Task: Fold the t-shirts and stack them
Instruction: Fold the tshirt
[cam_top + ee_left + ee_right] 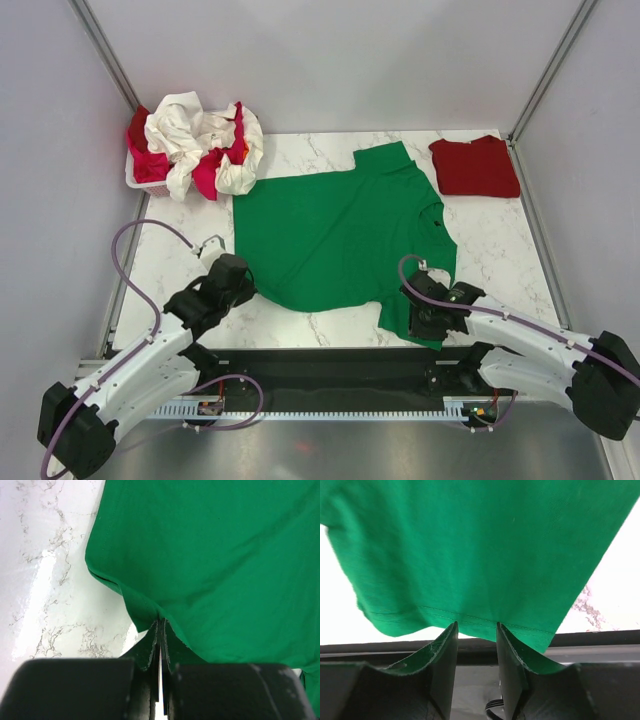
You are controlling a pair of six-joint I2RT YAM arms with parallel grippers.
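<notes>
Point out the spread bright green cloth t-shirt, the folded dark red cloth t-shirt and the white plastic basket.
bright green cloth t-shirt (335, 235): top external view, middle of its body.
folded dark red cloth t-shirt (475, 167): top external view, centre of top face.
white plastic basket (135, 181): top external view, its near left wall.

Marble tabletop (500, 250), pale grey walls (330, 60)

Overhead; wrist close-ups on green tee (330, 235)
</notes>
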